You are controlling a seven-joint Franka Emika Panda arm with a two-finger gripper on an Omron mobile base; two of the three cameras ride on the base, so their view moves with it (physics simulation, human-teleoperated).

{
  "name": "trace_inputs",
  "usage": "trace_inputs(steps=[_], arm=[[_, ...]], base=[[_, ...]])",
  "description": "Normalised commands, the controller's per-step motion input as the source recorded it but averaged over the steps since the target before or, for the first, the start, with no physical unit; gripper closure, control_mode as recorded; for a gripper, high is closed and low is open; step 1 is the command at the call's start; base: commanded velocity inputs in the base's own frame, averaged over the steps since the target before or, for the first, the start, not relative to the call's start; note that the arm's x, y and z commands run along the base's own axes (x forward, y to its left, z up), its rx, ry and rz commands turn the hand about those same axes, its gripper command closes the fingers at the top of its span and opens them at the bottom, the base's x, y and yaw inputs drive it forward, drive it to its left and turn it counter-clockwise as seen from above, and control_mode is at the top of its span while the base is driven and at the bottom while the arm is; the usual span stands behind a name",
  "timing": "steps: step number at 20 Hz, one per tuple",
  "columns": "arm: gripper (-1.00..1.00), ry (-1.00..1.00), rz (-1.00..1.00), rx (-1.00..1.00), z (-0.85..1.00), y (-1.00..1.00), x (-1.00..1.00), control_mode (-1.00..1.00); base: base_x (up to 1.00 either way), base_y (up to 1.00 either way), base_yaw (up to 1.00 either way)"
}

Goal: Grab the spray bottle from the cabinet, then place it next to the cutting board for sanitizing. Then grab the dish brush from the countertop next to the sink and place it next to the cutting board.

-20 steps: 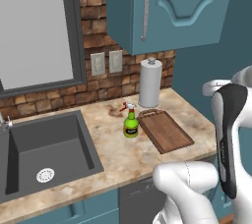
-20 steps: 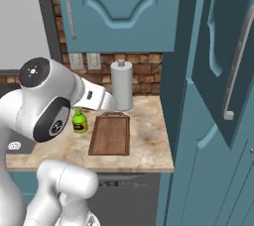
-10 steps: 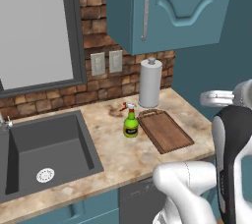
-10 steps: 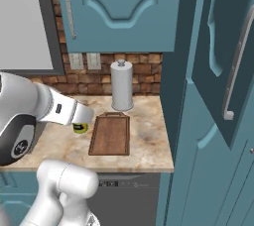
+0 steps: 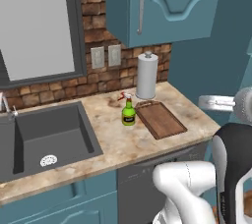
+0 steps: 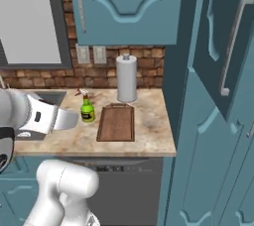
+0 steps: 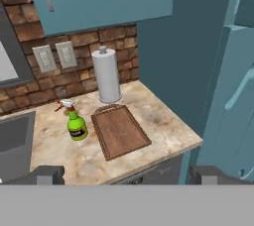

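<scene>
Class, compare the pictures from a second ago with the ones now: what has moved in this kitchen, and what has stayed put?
The base has moved, and so has the arm: in the left base view it has swung back toward the right edge, and in the right base view it has sunk to the left. The gripper stays open and empty. The spray bottle stands where it was beside the cutting board, with the paper-towel roll behind them on the countertop.

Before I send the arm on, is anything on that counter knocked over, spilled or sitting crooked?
Nothing stands out. The spray bottle stands upright on the countertop, just beside the cutting board, which lies flat. The paper-towel roll stands upright behind the board. No spill shows.
</scene>
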Motion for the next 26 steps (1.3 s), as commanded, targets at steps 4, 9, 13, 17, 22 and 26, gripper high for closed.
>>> trace_inputs(steps=[4,9,13,17,22,26], arm=[[-1.0,0.0,0.0,0.0,0.0,0.0,0.0,1.0],[-1.0,0.0,0.0,0.0,0.0,0.0,0.0,1.0],[-1.0,0.0,0.0,0.0,0.0,0.0,0.0,1.0],[-1.0,0.0,0.0,0.0,0.0,0.0,0.0,1.0],[-1.0,0.0,0.0,0.0,0.0,0.0,0.0,1.0],[-1.0,0.0,0.0,0.0,0.0,0.0,0.0,1.0]], base=[[-0.98,0.07,0.0],[-0.99,0.64,0.0],[-0.34,0.99,0.22],[0.0,0.94,0.56],[0.0,0.77,0.68],[0.0,0.87,0.68]])
